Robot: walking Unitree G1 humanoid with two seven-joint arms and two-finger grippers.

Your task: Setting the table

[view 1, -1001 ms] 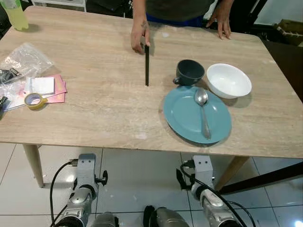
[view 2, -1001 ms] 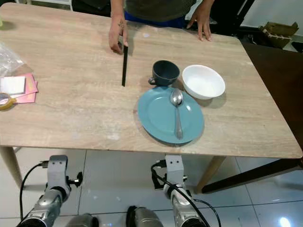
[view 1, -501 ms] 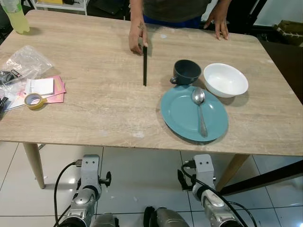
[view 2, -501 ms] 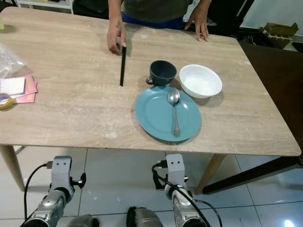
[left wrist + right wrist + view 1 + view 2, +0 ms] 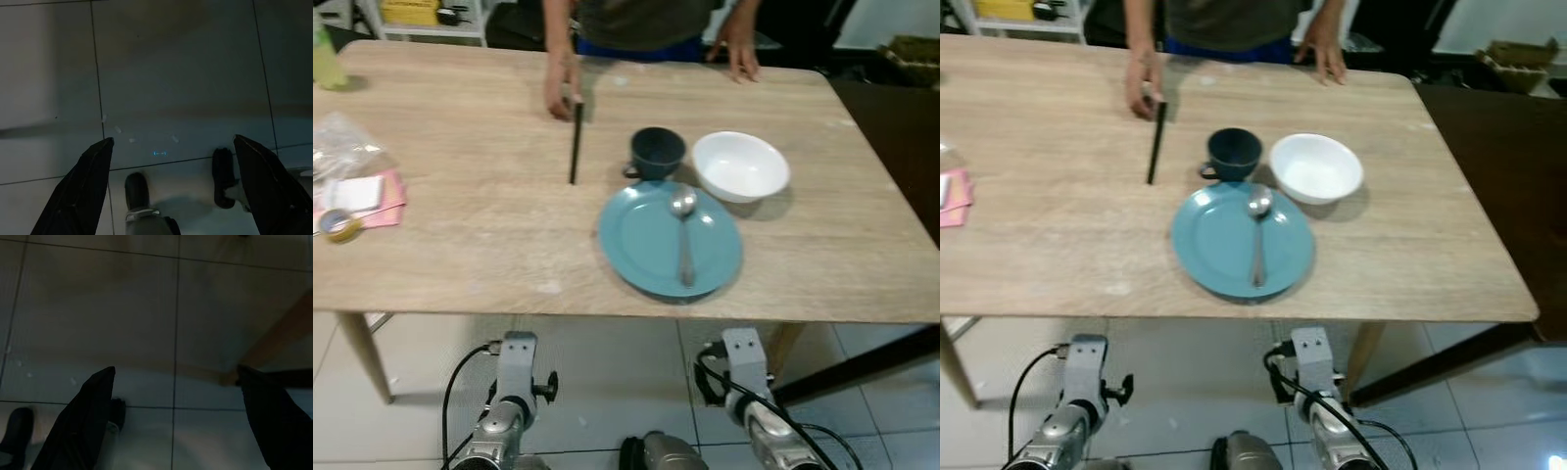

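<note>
You have a wooden worktop [image 5: 460,245] ahead of you, and on it a blue plate [image 5: 646,250] sits near the front edge with a spoon [image 5: 684,235] lying on it, bowl end toward the far side. Just behind the plate stand a dark cup [image 5: 657,153] and, beside it on your right, a white bowl [image 5: 740,165]; the bowl and cup are close together, and you cannot tell whether they touch. To the left of the cup lies a thin black stick [image 5: 575,144], and a person's hand [image 5: 560,94] rests at its far end; their other hand [image 5: 737,58] is flat on the far edge. Both your arms hang below the worktop over the tiled floor [image 5: 186,88]. Your left tool [image 5: 171,186] has its fingers spread apart, and your right tool [image 5: 173,421] is likewise spread, holding nothing.
</note>
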